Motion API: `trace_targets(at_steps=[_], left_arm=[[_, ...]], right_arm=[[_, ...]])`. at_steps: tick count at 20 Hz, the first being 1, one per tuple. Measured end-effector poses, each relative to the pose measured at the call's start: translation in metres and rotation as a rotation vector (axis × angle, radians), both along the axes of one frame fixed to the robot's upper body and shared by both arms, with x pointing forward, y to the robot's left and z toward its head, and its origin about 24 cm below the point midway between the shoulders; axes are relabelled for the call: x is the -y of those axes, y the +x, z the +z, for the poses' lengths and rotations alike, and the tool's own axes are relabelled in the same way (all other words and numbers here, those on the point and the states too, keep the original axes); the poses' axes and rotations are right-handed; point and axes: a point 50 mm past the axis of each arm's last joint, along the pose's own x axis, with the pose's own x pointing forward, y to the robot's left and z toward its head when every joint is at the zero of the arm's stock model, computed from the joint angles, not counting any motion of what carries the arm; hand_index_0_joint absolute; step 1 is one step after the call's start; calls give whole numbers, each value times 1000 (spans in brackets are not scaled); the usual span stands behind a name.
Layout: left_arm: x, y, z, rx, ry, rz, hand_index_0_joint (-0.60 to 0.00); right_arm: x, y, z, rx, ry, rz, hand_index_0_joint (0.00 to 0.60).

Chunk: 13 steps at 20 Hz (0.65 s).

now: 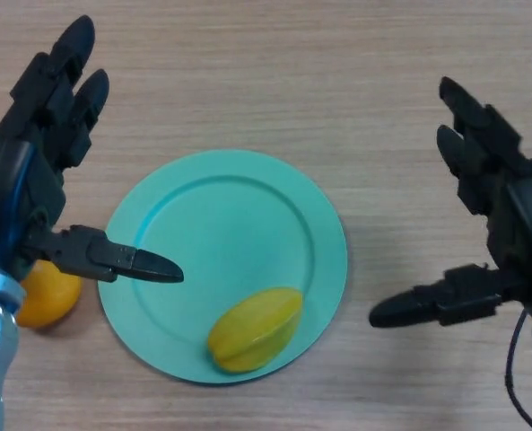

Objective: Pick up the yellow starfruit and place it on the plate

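A yellow starfruit [255,329] lies on the front right part of a round teal plate [221,215] in the middle of the wooden table. My left hand [34,171] is open at the left, its thumb reaching over the plate's left rim, apart from the starfruit. My right hand [499,215] is open at the right, beside the plate and clear of it, its thumb pointing toward the plate.
An orange fruit [48,294] sits on the table just left of the plate, partly hidden under my left hand. The wooden table [274,81] extends beyond the plate on all sides.
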Motion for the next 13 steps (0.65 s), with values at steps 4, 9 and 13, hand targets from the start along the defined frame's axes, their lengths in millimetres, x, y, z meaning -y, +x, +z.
trace_targets(at_steps=[4, 9, 13], left_arm=[[0, -2, -1, -8, 0, 1, 0], [1, -3, 0, -10, 0, -2, 0], [1, -3, 0, -12, 1, -2, 0]], right_arm=[[21, -6, 2, 2, 25, -60, 0], [19, -6, 4, 10, 22, -48, 0], [18, -8, 8, 32, 11, -50, 0]])
